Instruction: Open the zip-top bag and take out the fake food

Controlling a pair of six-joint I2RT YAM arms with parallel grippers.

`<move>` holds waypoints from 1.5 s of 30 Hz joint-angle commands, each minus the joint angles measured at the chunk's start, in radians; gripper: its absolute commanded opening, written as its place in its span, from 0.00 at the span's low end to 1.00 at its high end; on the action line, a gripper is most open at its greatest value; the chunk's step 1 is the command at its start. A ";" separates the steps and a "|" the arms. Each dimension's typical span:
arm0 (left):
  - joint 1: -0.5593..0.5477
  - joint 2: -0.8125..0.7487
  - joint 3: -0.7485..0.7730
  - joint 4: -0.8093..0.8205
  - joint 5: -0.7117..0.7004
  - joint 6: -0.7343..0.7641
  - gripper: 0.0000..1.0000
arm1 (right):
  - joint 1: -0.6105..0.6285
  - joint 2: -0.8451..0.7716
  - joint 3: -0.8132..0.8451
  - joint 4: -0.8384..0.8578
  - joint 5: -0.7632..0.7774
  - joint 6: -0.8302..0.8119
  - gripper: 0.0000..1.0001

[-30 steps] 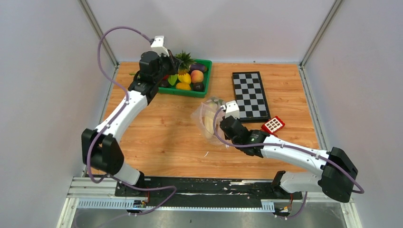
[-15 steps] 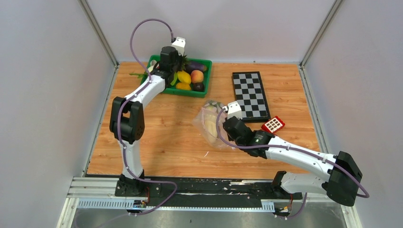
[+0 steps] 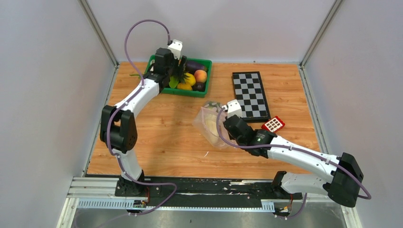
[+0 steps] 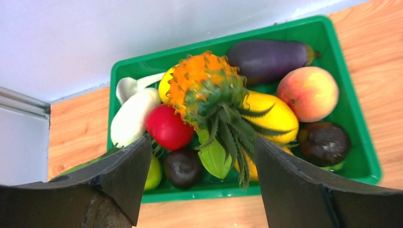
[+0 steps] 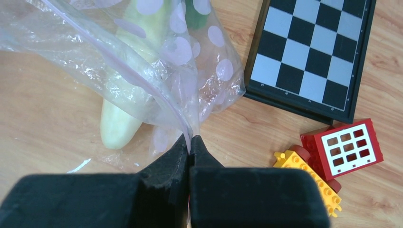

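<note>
The zip-top bag [image 5: 157,71] is clear with pale dots and lies on the wood beside the chessboard. My right gripper [image 5: 190,140] is shut on its pink zip edge. Inside it show a long white radish [image 5: 126,107] and a green piece [image 5: 195,16]. In the top view the bag [image 3: 208,124] sits just left of the right gripper [image 3: 221,129]. My left gripper [image 4: 203,139] hangs open over the green tray [image 4: 142,66], holding nothing. Beyond its fingertips a pineapple [image 4: 204,83] lies on the pile, with a red apple [image 4: 168,126], a white radish [image 4: 133,116] and a green pear [image 4: 153,173].
The tray [image 3: 187,93] stands at the back left and also holds an eggplant [image 4: 268,59], a peach [image 4: 308,92], yellow fruits and dark plums. A chessboard [image 3: 250,95] lies at the back right. A red-yellow block toy [image 3: 273,125] sits near the right arm.
My left arm came down lower over the tray and its jaws opened; the pineapple now lies free in the tray. The right gripper kept its pinch on the bag.
</note>
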 commanded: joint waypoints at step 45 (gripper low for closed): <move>-0.067 -1.265 -0.930 -0.282 0.592 -0.857 0.51 | 0.317 0.559 0.542 -0.021 0.212 0.038 0.00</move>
